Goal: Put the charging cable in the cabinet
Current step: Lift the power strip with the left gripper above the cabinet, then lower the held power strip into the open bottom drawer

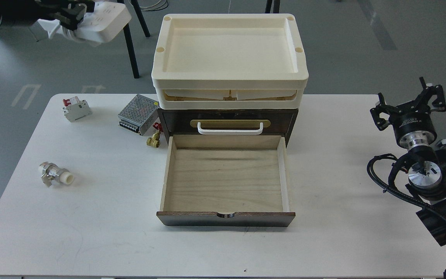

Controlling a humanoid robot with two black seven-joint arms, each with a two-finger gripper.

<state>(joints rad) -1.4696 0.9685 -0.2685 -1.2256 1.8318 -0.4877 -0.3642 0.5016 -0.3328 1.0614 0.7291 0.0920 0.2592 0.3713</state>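
The charging cable (103,17), a white power strip with its cord bunched under it, hangs high in the air at the top left, well above and to the left of the cabinet. My left gripper (70,12) is shut on its left end; the arm is mostly out of view. The cabinet (293,121) stands at the back middle of the table, with a cream tray top (229,83) and a white handle (230,128). Its light wood lower drawer (225,178) is pulled out and empty. My right gripper (409,104) is open and empty over the table's right edge.
On the white table (103,232), left of the cabinet, lie a white circuit breaker (76,109), a grey perforated power-supply box (138,114), a small brass valve (153,140) and a metal-and-white fitting (55,175). Black chair legs (129,38) stand behind the table.
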